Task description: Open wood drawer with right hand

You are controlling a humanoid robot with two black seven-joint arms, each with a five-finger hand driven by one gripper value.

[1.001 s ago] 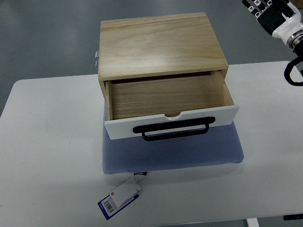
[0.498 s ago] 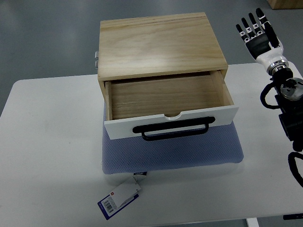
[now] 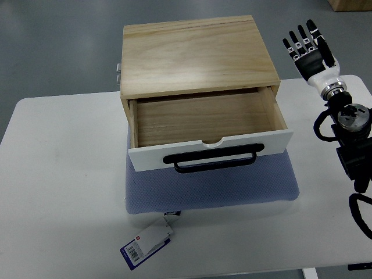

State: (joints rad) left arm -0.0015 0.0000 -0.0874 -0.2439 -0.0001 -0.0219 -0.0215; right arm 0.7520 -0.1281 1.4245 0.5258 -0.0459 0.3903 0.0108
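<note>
A light wood drawer box [image 3: 195,53] sits on a blue-grey mat [image 3: 212,186] in the middle of the white table [image 3: 64,174]. Its drawer [image 3: 203,119] is pulled out toward me and shows an empty wooden inside. The drawer's white front carries a black bar handle [image 3: 210,158]. My right hand [image 3: 306,49] hovers to the right of the box, past the table's far edge, with its black fingers [image 3: 298,42] spread and holding nothing. It is well apart from the handle. The right forearm [image 3: 350,133] runs down the picture's right side. The left arm does not show.
A white and blue tag [image 3: 146,243] with a barcode lies on the table below the mat's front left corner. A small metal fitting [image 3: 118,72] sticks out on the box's left side. Grey floor lies beyond the table's far edge.
My right hand has come down from the top right corner and drifted left toward the box, with more of the forearm in view. The drawer and box have not moved.
</note>
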